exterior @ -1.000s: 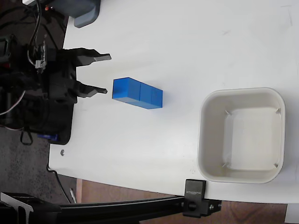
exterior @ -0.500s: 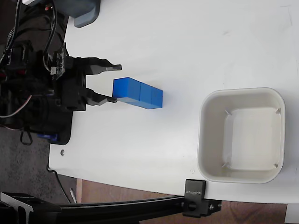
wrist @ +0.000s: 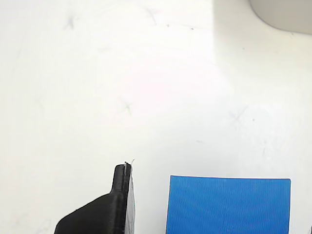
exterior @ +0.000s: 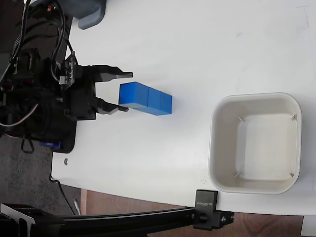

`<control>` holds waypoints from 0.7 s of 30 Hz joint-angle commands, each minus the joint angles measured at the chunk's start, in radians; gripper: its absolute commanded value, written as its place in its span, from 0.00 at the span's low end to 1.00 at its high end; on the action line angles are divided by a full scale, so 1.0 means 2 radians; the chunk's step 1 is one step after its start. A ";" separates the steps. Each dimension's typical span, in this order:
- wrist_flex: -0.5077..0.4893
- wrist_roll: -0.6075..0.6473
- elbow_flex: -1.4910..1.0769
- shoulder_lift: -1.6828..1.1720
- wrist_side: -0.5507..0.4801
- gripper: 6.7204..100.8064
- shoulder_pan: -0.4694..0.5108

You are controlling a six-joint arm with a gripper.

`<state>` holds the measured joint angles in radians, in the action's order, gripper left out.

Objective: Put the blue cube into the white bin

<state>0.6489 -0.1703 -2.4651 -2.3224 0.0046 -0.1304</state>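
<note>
Three blue cubes lie end to end in a touching row (exterior: 146, 98) left of centre in the fixed view. My gripper (exterior: 130, 92) is open, with one fingertip on each side of the left end of the leftmost blue cube (exterior: 128, 96), apart from it. The wrist view shows that blue cube (wrist: 228, 205) at the bottom, with one black finger (wrist: 120, 202) just to its left. The white bin (exterior: 217, 148) stands empty at the right, and a corner of it (wrist: 285, 12) shows at the wrist view's top right.
The arm's black base and cables (exterior: 39, 98) fill the left edge. A grey-blue object (exterior: 91, 12) sits at the table's top left. A black clamp (exterior: 206, 217) grips the table's bottom edge below the bin.
My gripper has moved right, from clear of the cubes to having its open fingertips either side of the leftmost cube's end. Cubes and bin have not moved.
</note>
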 commanded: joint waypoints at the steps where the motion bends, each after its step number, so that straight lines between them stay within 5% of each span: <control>1: -0.018 -0.002 0.005 -0.015 0.000 0.99 -0.001; 21: -0.054 -0.007 -0.030 -0.015 -0.001 0.97 0.000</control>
<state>0.5660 -0.1825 -2.5479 -2.3224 0.0061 -0.1304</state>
